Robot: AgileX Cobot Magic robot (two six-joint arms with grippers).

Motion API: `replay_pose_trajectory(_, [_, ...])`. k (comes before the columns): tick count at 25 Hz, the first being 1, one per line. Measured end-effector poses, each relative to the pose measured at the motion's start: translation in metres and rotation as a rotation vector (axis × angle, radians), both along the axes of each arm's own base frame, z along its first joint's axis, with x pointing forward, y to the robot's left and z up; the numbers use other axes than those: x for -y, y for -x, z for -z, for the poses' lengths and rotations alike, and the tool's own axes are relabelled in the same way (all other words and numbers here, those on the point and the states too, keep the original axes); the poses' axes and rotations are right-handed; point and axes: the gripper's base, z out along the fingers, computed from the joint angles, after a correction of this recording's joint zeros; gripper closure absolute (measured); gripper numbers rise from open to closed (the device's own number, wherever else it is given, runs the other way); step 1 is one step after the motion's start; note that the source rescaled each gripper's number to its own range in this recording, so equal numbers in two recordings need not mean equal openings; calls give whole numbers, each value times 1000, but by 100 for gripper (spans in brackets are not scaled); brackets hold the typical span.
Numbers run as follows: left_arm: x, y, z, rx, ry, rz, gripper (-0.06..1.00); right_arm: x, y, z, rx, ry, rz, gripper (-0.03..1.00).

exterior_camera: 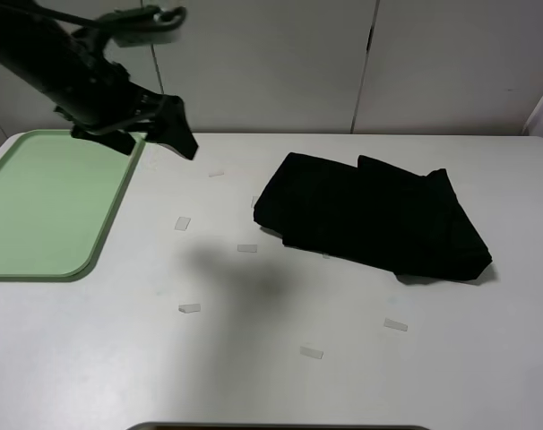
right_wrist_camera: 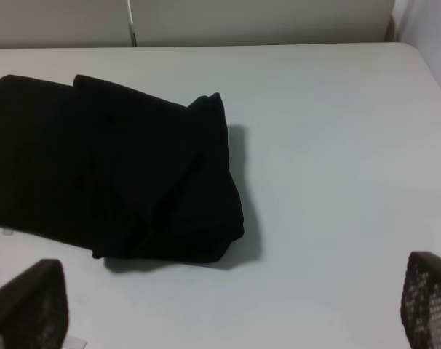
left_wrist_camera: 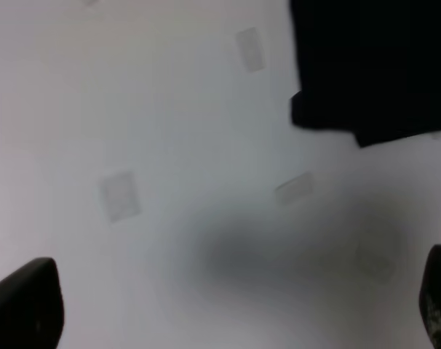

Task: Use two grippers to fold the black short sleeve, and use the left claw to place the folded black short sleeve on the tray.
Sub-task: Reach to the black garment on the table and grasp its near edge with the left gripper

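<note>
The black short sleeve (exterior_camera: 370, 219) lies loose and rumpled on the white table, right of centre. My left gripper (exterior_camera: 155, 143) hangs above the table by the right edge of the pale green tray (exterior_camera: 38, 206), well left of the shirt. In the left wrist view the left gripper (left_wrist_camera: 231, 313) is open and holds nothing, and a corner of the shirt (left_wrist_camera: 373, 65) shows. My right gripper (right_wrist_camera: 228, 305) is open and empty too, set back from the near edge of the shirt (right_wrist_camera: 111, 174). The right arm is out of the exterior high view.
Several small pale tape strips (exterior_camera: 246, 248) are stuck on the table (exterior_camera: 254, 376) between the tray and the shirt and in front of it. A white panelled wall (exterior_camera: 361, 63) runs behind the table. The left arm's shadow (exterior_camera: 240, 278) falls left of the shirt.
</note>
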Motion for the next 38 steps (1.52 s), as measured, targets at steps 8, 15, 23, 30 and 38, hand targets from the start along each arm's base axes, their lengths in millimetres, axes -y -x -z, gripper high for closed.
replay_pose_trajectory(8, [69, -17, 53, -21, 35, -24, -3, 0, 0, 0, 0, 0, 0, -3])
replay_pose_trajectory(15, [111, -26, 90, 13, 57, -26, -3, 0, 0, 0, 0, 0, 0, -3])
replay_pose_trajectory(23, [137, -33, 127, 12, 57, -38, -3, 0, 0, 0, 0, 0, 0, -3])
replay_pose_trajectory(30, [144, -36, 145, 58, 75, -77, -3, 0, 0, 0, 0, 3, 2, -3])
replay_pose_trajectory(38, [155, -35, 162, 93, 115, -138, -3, 0, 0, 0, 0, 3, 2, -3])
